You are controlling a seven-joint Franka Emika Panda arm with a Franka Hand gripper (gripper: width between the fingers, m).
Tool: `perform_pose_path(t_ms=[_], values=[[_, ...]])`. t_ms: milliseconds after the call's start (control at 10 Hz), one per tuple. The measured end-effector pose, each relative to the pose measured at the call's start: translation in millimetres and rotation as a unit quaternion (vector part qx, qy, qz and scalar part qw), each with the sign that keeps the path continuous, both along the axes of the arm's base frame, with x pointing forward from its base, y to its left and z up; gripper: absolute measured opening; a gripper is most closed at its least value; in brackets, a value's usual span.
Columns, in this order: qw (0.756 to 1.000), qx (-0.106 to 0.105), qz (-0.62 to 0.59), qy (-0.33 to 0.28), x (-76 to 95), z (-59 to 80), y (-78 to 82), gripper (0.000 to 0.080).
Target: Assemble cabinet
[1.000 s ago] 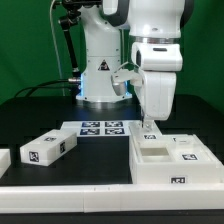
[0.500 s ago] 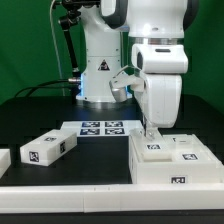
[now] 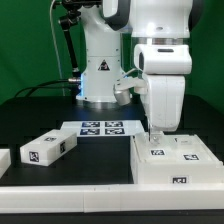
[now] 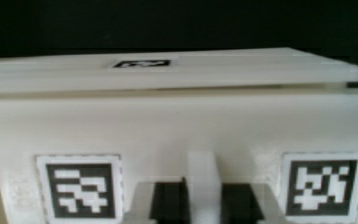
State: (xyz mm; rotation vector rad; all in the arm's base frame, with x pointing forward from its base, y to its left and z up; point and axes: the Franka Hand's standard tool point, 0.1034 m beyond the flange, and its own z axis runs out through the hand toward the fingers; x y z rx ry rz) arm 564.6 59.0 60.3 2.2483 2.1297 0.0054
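Observation:
The cabinet (image 3: 172, 165) is a large white boxy body at the exterior view's right front. My gripper (image 3: 157, 135) stands straight down over its top. In the wrist view my gripper (image 4: 206, 205) has a dark finger on each side of a thin white rib, shut on a white drawer block (image 4: 176, 140) with a black-and-white tag on each side of the rib. That block (image 3: 155, 152) sits in the cabinet's top beside another tagged block (image 3: 186, 154). A flat white tagged part (image 4: 158, 68) lies beyond it in the wrist view.
A loose white tagged block (image 3: 48, 148) lies at the exterior view's left, with another (image 3: 3, 160) at the left edge. The marker board (image 3: 100, 128) lies in the middle at the back. A long white rail (image 3: 70, 190) runs along the front. The robot base (image 3: 100, 70) stands behind.
My gripper has moved toward the exterior view's right with the tagged block. The block now covers the compartment that was open in the cabinet's top.

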Motion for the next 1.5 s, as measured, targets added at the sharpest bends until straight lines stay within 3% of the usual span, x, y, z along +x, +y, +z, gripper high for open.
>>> perform_pose_path(t_ms=[300,700,900,1100,1200,1300,1400,1500], values=[[1.0,-0.001,0.002,0.002,15.1,-0.3,-0.8,0.007],[1.0,-0.01,0.013,0.026,16.0,-1.0,-0.6,0.007],[0.999,-0.013,0.017,0.03,6.4,0.7,0.4,0.007],[0.999,-0.017,0.021,0.029,0.2,10.1,-0.2,0.0319],[0.999,-0.023,0.025,0.029,-8.8,16.2,-0.6,0.0525],[0.999,-0.031,0.031,0.029,-20.1,23.1,-0.6,0.0525],[0.999,-0.035,0.027,0.031,-32.0,28.1,1.1,0.0698],[0.999,-0.04,0.001,0.03,-43.2,33.2,3.7,0.0698]])
